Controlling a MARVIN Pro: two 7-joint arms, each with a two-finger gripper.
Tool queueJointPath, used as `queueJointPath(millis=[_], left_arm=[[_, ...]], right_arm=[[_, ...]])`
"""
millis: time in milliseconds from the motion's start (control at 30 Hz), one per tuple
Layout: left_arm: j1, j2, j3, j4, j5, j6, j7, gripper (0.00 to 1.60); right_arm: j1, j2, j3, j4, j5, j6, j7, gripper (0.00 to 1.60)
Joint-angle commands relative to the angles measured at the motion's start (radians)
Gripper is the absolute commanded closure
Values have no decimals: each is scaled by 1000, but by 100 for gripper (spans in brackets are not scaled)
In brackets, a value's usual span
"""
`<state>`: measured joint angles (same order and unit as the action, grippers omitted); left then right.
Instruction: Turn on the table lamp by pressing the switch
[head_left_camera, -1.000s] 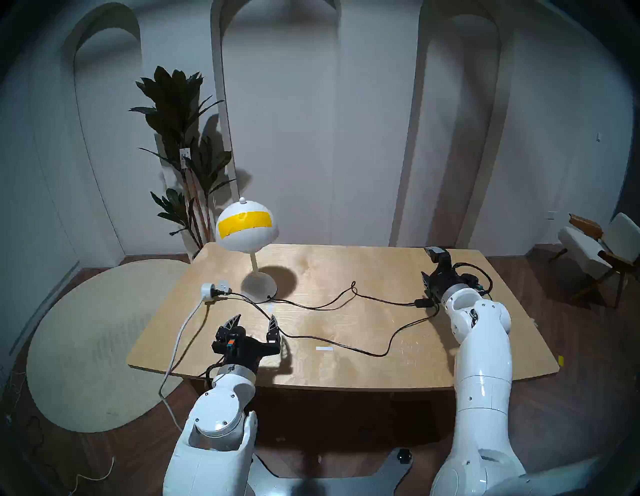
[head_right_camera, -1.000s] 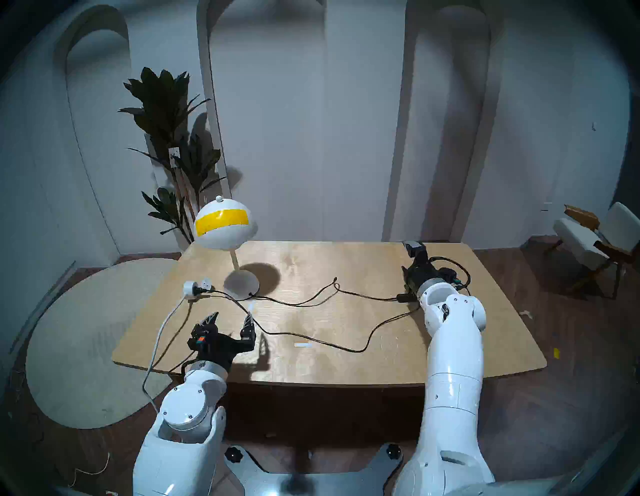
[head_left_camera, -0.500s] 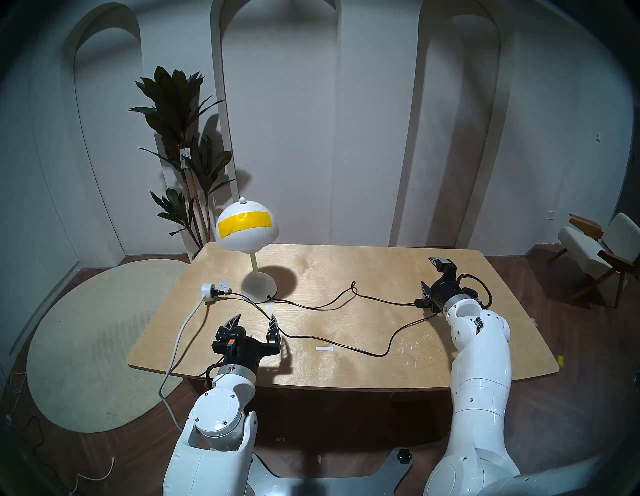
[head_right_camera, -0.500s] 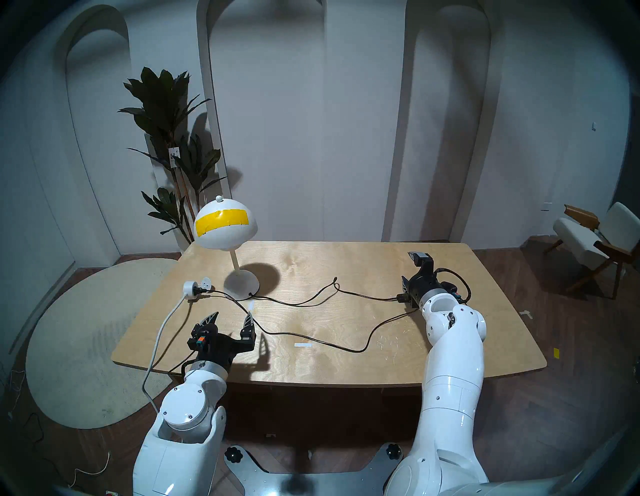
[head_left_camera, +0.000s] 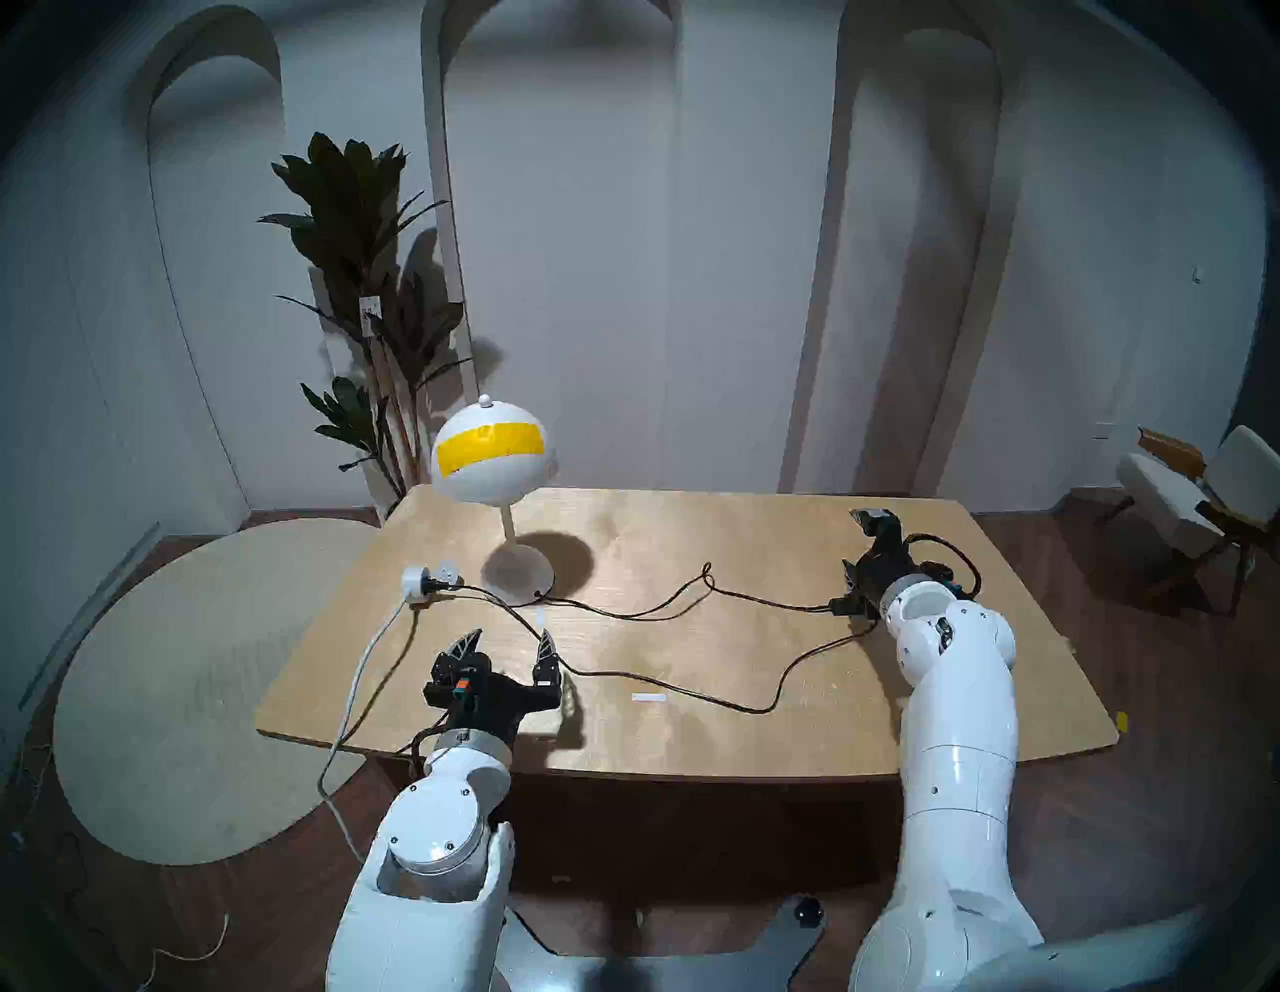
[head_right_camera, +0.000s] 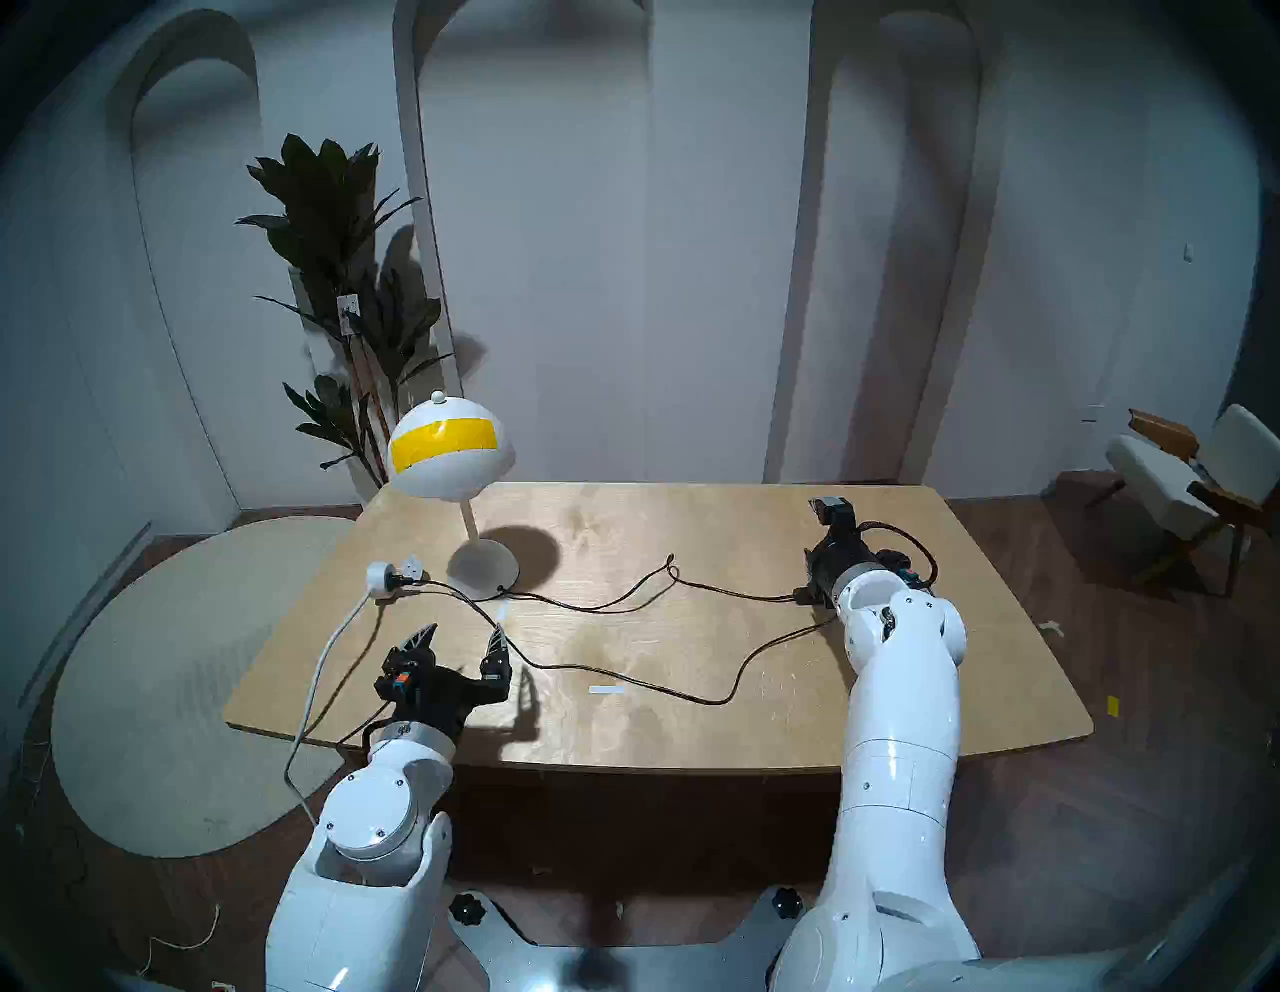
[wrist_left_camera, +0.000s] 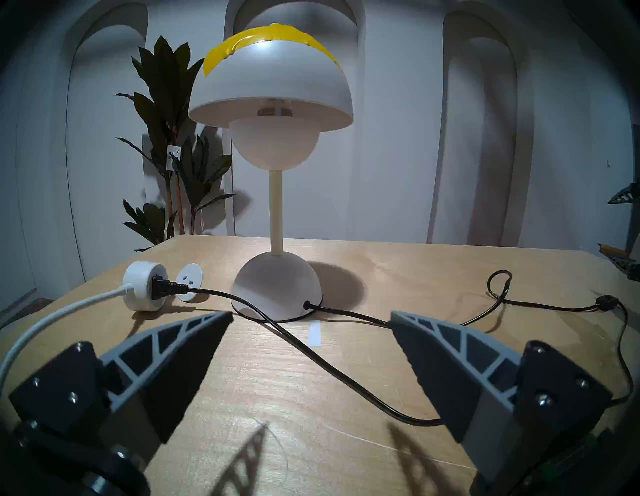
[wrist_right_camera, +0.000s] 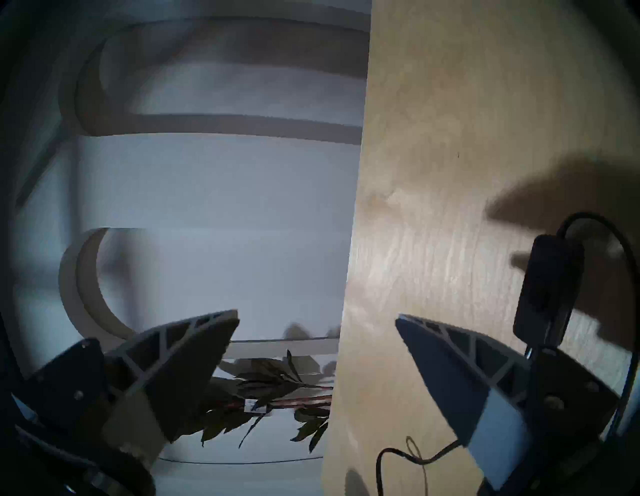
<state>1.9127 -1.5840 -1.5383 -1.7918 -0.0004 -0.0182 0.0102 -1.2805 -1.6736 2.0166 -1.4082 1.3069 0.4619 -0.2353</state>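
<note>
Near the table's (head_left_camera: 692, 748) right edge, the right gripper (wrist_right_camera: 317, 320) is hovering spread beside the inline switch (wrist_right_camera: 549, 291), while the left gripper (head_left_camera: 511, 639) is gaping near the front-left corner.

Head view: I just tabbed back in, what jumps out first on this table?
The white table lamp with a yellow tape rectangle on its dome stands at the table's far left, unlit. Its black cord snakes right across the wood to an inline switch lying right by the right gripper, whose jaws are open. The left gripper is open too, at the near left edge.
</note>
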Motion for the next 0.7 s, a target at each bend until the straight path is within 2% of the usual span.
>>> queueJointPath(millis=[0,367,667], left_arm=[[-5,0,-1,-22,-1,-4,-1,0],[-5,0,-1,-22,-1,-4,-1,0],[-5,0,-1,-21,-1,-4,-1,0]], right_arm=[[0,-2,-4,-32,-11,-16,8,0],[-57,-15,-11,-60,-7,-10,11,0],[-64,-11,-14,-60,-12,-13,23,0]])
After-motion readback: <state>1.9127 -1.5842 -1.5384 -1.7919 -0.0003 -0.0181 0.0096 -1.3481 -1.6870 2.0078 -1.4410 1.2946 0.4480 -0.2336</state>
